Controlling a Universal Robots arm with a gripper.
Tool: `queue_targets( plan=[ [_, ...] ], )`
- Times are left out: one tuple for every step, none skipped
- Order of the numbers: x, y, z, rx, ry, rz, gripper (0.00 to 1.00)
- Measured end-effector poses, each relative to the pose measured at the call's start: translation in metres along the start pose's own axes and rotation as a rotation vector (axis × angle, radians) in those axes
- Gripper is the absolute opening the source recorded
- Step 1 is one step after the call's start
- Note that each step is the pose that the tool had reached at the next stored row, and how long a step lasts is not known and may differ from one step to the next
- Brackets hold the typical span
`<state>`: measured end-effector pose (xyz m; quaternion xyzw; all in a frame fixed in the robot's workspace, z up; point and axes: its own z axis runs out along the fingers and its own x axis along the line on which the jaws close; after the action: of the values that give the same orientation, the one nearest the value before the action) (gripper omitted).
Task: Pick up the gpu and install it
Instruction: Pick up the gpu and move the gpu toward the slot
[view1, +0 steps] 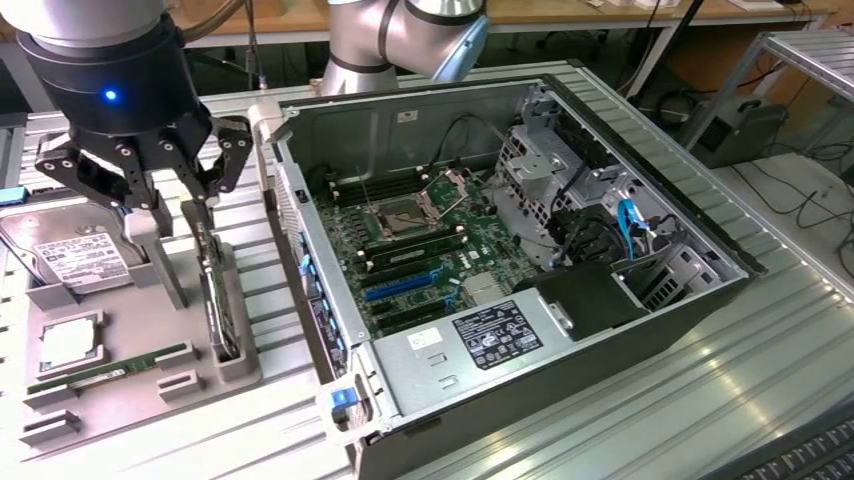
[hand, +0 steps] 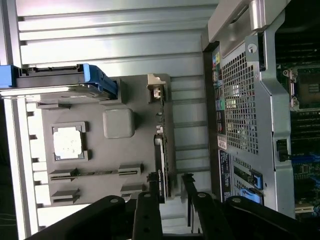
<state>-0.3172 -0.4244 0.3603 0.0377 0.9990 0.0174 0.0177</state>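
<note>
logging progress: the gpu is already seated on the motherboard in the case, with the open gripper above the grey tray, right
No. The gpu stands on edge in the grey tray outside the case, as the exterior view shows. The open gripper is above that tray.

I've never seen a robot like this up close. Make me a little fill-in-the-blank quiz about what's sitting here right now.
1. The spread fingers hang over the gpu, which stands on its ___ in the gray tray.
2. The hard drive on that tray bears a ___ label.
3. The computer case beside the tray lies with its side ___, circuit board showing.

Missing words: edge; white; open.
</note>
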Motion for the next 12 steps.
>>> queue_targets(
  plan=[
    [0.0, 0.0, 0.0002, 0.0, 0.0, 0.0, 0.36],
    [0.0, -0.0001, 0.0016, -0.0003, -0.0005, 0.0, 0.36],
    [0.0, -0.0001, 0.0032, -0.0002, -0.0004, 0.0, 0.42],
    [0.0, -0.0002, 0.0049, 0.0001, -0.0002, 0.0, 0.42],
    [0.0, -0.0003, 0.0076, 0.0, -0.0002, 0.0, 0.42],
    [0.0, -0.0003, 0.0095, 0.0, -0.0002, 0.0, 0.42],
    [0.0, -0.0004, 0.0112, 0.0, -0.0001, 0.0, 0.42],
    [0.0, -0.0005, 0.013, 0.0001, -0.0001, 0.0, 0.42],
    [0.001, -0.0005, 0.0149, 0.0001, 0.0, 0.0, 0.42],
    [0.001, -0.0006, 0.0169, 0.0001, -0.0002, 0.0, 0.42],
    [0.001, -0.0007, 0.0199, 0.0, -0.0002, 0.0, 0.42],
    [0.001, -0.0008, 0.0231, 0.0001, -0.0002, 0.0, 0.42]
  ],
)
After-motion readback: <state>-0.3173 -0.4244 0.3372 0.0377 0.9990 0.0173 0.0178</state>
